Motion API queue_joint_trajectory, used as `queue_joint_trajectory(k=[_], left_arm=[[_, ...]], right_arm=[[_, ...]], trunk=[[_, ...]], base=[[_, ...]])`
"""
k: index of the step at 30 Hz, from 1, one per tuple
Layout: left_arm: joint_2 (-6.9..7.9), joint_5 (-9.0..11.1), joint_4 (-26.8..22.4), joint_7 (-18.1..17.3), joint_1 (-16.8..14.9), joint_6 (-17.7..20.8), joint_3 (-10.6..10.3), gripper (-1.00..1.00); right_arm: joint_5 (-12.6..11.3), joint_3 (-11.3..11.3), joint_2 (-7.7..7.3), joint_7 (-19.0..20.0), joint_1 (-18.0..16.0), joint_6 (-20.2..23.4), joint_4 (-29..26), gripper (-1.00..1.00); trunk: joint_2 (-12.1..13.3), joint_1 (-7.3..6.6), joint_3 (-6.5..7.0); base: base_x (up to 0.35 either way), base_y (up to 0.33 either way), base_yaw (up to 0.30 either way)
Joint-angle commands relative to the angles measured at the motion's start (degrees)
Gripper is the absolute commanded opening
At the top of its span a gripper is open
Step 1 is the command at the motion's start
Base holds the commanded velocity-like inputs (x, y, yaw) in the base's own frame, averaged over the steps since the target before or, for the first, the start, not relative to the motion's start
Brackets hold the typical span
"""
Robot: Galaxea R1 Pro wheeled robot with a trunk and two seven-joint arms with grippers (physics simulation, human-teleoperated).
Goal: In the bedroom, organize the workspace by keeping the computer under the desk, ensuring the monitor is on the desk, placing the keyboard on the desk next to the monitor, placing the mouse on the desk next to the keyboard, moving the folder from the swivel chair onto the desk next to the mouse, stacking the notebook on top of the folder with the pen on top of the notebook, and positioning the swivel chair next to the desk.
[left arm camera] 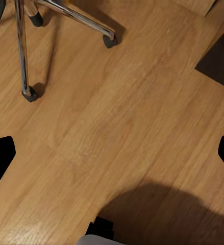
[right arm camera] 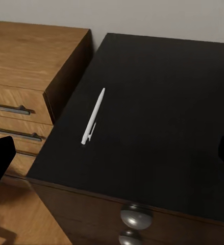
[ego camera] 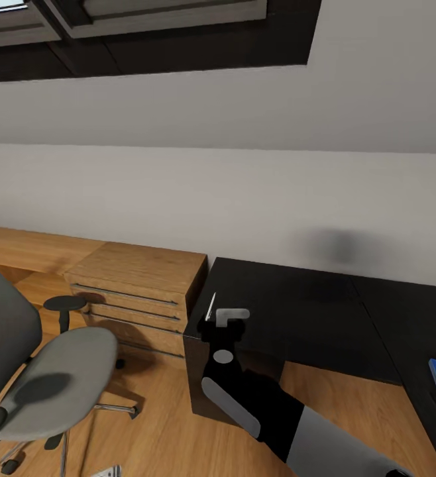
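On desk (right arm camera: 163,102) top: white pen (right arm camera: 93,116) (loose), right hand (right arm camera: 112,153) open above.

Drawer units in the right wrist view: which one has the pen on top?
The black desk unit with round silver knobs; the white pen lies on its top. The light-wood cabinet beside it has bar handles.

The long black-topped table (right arm camera: 163,117) looks matt and smooth, its round silver knobs (right arm camera: 136,216) metallic; the slim white pen (right arm camera: 93,116) looks plastic; the warm-brown floor (left arm camera: 117,132) shows faintly glossy wood grain; the grey swivel chair's base (left arm camera: 23,46) is polished chrome.
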Motion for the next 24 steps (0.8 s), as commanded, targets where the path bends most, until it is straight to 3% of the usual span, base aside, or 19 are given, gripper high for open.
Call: queue_joint_trajectory(k=[1, 7, 9, 13, 17, 21, 24], left_arm=[[-0.04, 0.5, -0.2, 0.2, 0.0, -0.2, 0.0, 1.00], [-0.16, 0.3, -0.3, 0.1, 0.0, -2.1, -0.3, 1.00], [-0.42, 0.4, -2.5, -0.2, 0.0, -5.6, -1.2, 1.00], [-0.46, 0.5, -5.4, -0.3, 0.0, -6.4, -1.6, 1.00], [-0.48, 0.5, -6.0, -0.3, 0.1, -6.5, -1.7, 1.00], [-0.49, 0.5, -6.8, -0.3, 0.2, -6.5, -1.7, 1.00], [-0.50, 0.5, -7.0, -0.3, 0.3, -6.5, -1.7, 1.00]], right_arm=[[-0.1, 0.1, -0.02, -0.4, -0.1, 0.4, -0.1, 1.00], [-0.1, 0.1, -0.04, -0.2, -0.1, 0.6, 0.0, 1.00], [0.0, 0.1, -0.44, 2.5, -0.1, 0.4, 0.5, 1.00], [2.5, 0.3, -0.83, 4.9, -0.1, -2.2, 2.8, 1.00], [4.0, 0.1, -0.40, 9.7, -0.1, -2.9, 9.1, 1.00], [4.6, -0.2, 0.26, 19.4, -0.2, -3.2, 15.7, 1.00], [4.6, -0.4, 0.41, 22.4, -0.3, -3.3, 18.2, 1.00]], trunk=[[0.0, 0.01, -0.06], [0.0, 0.01, -0.06], [0.0, 0.01, -0.06], [0.0, 0.01, -0.06], [0.0, 0.01, -0.06], [0.0, 0.01, -0.06], [0.0, 0.01, -0.06]], base=[[0.000, 0.000, 0.000], [0.161, 0.039, 0.000], [0.270, 0.156, 0.000], [0.267, 0.233, 0.000], [0.252, 0.242, 0.000], [0.238, 0.245, 0.000], [0.199, 0.212, 0.000]])
